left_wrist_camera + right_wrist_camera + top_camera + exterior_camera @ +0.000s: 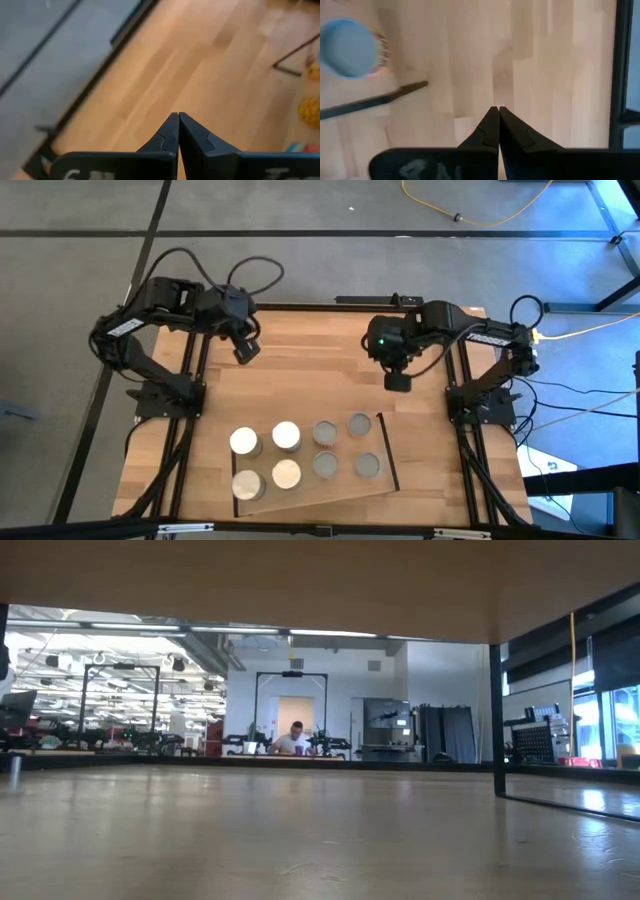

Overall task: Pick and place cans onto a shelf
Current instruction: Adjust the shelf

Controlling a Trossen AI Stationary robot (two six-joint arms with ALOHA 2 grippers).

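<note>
All eight cans [305, 452] are seen standing on the shelf [340, 498] near the table's front edge, in two rows of four, so the task is judged essentially finished, with nothing left to be picked. The left gripper [246, 350] is raised over the bare table behind the shelf, fingers pressed together and empty. The right gripper [397, 381] is likewise closed on nothing, just behind the shelf's back corner.

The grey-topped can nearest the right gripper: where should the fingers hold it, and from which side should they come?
Probably from straight above. The can stands upright on the shelf, so the fingers should close on its round side wall, just below the top. Neighbouring cans stand close, so a sideways approach risks bumping them. The right gripper, now shut, must open first; the left gripper waits farther away.
</note>
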